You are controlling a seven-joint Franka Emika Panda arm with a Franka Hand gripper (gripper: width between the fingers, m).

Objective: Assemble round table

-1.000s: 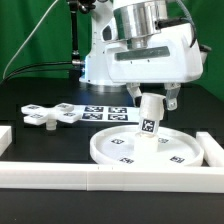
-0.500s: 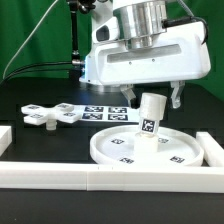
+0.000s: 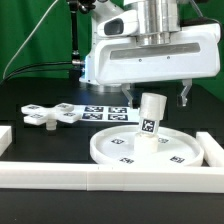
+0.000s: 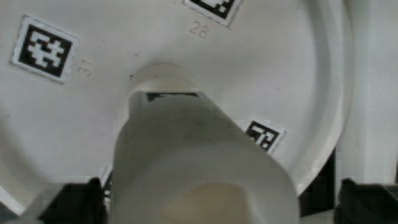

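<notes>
The large round rimmed disc (image 3: 115, 152) lies flat on the black table. The short cylinder leg (image 3: 150, 121) stands on its middle, leaning a little toward the exterior view's right. My gripper (image 3: 158, 97) is open, around the leg's upper part, with one finger on each side and neither touching it. In the wrist view the leg (image 4: 192, 150) rises from the disc (image 4: 98, 115) between my dark fingertips (image 4: 79, 197), and my gripper (image 4: 217, 200) is empty. The flat cross-shaped piece (image 3: 52, 113) lies on the table at the exterior view's left.
The marker board (image 3: 106, 112) lies behind the disc. Long white border bars run along the front (image 3: 100, 178), the exterior view's right (image 3: 212, 150) and left (image 3: 5, 136). The robot's white body (image 3: 110, 65) stands behind.
My gripper is still around the leg's upper part. The leg stays standing on the disc.
</notes>
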